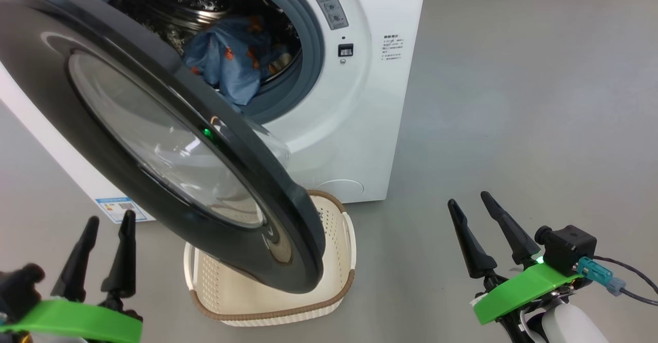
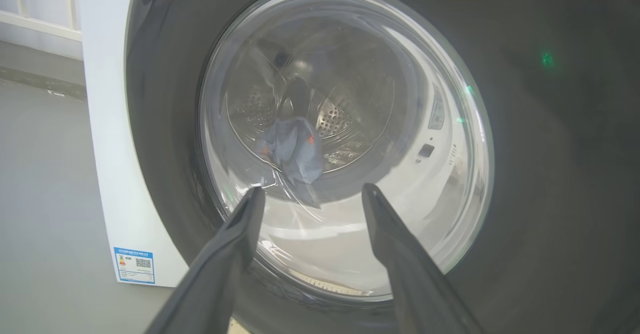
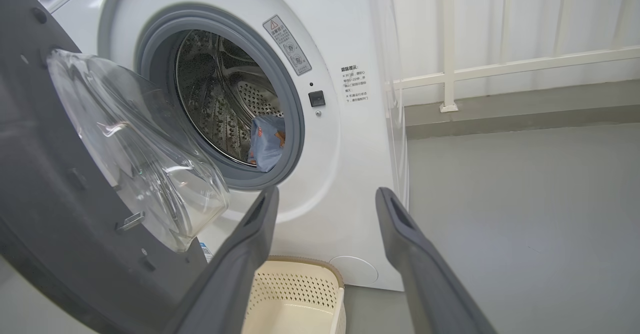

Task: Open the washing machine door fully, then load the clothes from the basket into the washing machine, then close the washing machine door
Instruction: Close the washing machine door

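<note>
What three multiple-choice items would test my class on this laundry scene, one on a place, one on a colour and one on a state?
1. Where is the blue cloth relative to the washing machine?
A. on top of it
B. inside its drum
C. hung on its side

2. What colour is the rim of the basket?
A. brown
B. green
C. black

3. In what state is the door?
A. latched shut
B. taken off its hinges
C. swung open

Answers:
1 B: the blue fabric shows through the round opening, against the perforated steel.
2 A: a brown woven-look band runs along the top of the cream walls.
3 C: the door stands away from the front of the machine, leaving the opening uncovered.
</note>
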`<state>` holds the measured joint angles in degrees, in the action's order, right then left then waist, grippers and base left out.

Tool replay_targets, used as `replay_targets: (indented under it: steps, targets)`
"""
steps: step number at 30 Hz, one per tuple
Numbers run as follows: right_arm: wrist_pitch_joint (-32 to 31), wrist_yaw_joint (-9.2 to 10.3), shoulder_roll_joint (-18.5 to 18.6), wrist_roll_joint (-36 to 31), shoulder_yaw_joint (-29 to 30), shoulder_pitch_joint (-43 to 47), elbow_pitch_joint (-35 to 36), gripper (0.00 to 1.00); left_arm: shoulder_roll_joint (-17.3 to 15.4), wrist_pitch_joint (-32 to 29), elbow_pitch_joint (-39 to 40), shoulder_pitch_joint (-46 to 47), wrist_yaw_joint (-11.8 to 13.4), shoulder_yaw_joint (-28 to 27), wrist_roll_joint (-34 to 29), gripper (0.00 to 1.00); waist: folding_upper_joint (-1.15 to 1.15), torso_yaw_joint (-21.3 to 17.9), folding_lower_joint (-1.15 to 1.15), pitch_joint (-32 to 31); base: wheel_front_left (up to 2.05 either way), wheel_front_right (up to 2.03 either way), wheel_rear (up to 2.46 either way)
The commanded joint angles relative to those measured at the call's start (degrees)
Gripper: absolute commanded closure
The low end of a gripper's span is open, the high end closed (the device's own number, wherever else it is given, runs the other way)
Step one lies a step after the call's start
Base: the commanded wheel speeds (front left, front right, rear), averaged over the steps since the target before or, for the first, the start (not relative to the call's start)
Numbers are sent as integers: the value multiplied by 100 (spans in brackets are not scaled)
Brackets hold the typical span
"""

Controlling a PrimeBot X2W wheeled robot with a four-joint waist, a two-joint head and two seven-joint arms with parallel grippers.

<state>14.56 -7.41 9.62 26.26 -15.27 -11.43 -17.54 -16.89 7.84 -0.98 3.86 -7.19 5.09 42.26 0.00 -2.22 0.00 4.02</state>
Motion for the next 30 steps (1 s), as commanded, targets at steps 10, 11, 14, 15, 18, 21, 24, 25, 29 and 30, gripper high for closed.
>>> replay_targets:
  steps: [10, 11, 14, 15, 18, 21, 24, 25, 29, 30]
  targets:
    - [44, -8, 85, 24, -84, -140, 144, 0, 123, 682, -488, 121, 11, -82, -948, 0, 0, -29, 0, -79, 0, 0, 0]
    - [44, -8, 91, 23, -78, -130, 144, 0, 155, 693, -516, 113, 11, -88, -1020, 0, 0, -26, 0, -91, 0, 0, 0]
    - [44, -8, 118, 24, -68, -108, 143, 0, 246, 710, -563, 93, 11, -143, -1217, 0, 0, -20, 0, -119, 0, 0, 0]
    - [44, -8, 127, 23, -63, -104, 145, 0, 274, 711, -568, 88, 10, -167, -1285, 0, 0, -16, 0, -124, 0, 0, 0]
    - [44, -8, 145, 19, -51, -96, 151, 0, 364, 713, -534, 79, 4, -263, -1473, 0, 0, -7, 0, -131, 0, 0, 0]
    - [44, -8, 155, 16, -47, -94, 159, 0, 455, 714, -501, 55, -9, -335, -1558, 0, 0, -4, 0, -125, 0, 0, 0]
    - [44, -8, 163, 13, -44, -93, 163, 0, 505, 715, -510, 34, -19, -373, -1623, 0, 0, 0, 0, -120, 0, 0, 0]
    - [44, -8, 166, 12, -44, -92, 164, 0, 520, 715, -513, 31, -21, -382, -1637, 0, 0, 2, 0, -120, 0, 0, 0]
    - [44, -8, 171, 9, -44, -84, 163, 0, 560, 715, -512, 30, -26, -389, -1675, 0, 0, 11, 0, -119, 0, 0, 0]
    - [44, -8, 172, 9, -43, -84, 164, 0, 561, 715, -505, 33, -27, -378, -1675, 0, 0, 14, 0, -117, 0, 0, 0]
